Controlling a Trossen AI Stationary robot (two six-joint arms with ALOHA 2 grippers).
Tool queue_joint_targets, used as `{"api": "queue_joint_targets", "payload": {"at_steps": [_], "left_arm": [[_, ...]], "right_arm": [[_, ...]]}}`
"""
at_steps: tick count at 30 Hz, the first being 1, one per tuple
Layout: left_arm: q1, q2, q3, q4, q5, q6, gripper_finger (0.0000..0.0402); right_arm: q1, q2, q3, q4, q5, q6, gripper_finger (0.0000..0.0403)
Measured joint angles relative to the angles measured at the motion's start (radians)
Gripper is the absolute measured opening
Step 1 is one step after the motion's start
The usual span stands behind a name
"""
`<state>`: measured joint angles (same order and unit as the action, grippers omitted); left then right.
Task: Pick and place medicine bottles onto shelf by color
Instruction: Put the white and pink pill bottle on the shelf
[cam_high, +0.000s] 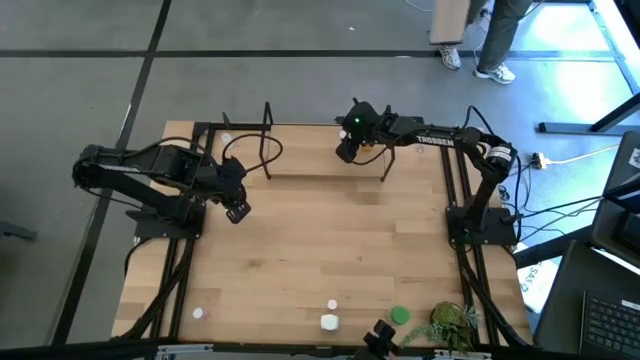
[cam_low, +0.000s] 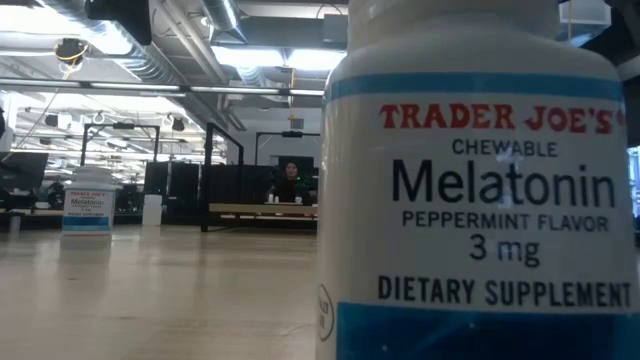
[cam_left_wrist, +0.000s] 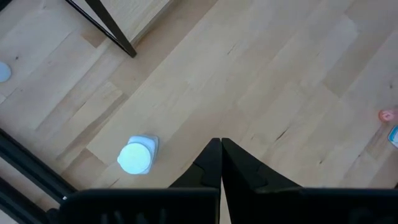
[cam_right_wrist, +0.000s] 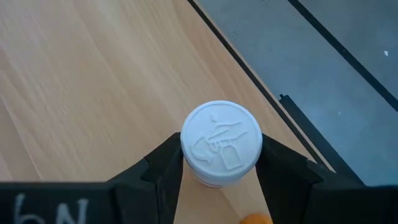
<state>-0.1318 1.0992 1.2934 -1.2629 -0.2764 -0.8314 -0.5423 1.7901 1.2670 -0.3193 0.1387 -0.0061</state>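
My right gripper (cam_high: 347, 152) hovers at the table's far side over the shelf (cam_high: 330, 168), a light wood rack with black wire uprights. It is shut on a white-capped medicine bottle (cam_right_wrist: 221, 143). My left gripper (cam_high: 237, 212) hangs shut at mid-left, holding nothing, with a white bottle (cam_left_wrist: 135, 157) standing on the table below it. More bottles stand near the front edge: three white ones (cam_high: 198, 313) (cam_high: 332, 304) (cam_high: 328, 322) and a green one (cam_high: 400, 316). In the low view a white melatonin bottle (cam_low: 480, 200) fills the right half. My right gripper has the white-capped bottle between its two fingers (cam_right_wrist: 163, 168), one on either side of the body just under the cap (cam_right_wrist: 205, 182). The cap hides the places of contact. The fingers slant down from the table's right. The bottle stands upright; whether its base rests on wood I cannot tell.
A leafy plant (cam_high: 450, 325) sits at the front right corner. An orange thing (cam_right_wrist: 255, 219) shows below the held bottle. Another labelled bottle (cam_low: 88, 210) stands far left in the low view. A person's legs (cam_high: 495, 40) stand beyond the far edge. Bare wood spans the table's middle (cam_high: 330, 250).
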Motion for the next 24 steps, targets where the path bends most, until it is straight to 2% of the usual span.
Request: {"api": "queue_joint_targets", "payload": {"at_steps": [18,24], "left_arm": [[0.0,0.0,0.0,0.0,-0.004,-0.004,0.0],[0.0,0.0,0.0,0.0,-0.005,-0.004,0.0]], "right_arm": [[-0.007,0.0,0.0,0.003,0.001,0.004,0.0179],[-0.007,0.0,0.0,0.004,0.0,0.005,0.0195]]}}
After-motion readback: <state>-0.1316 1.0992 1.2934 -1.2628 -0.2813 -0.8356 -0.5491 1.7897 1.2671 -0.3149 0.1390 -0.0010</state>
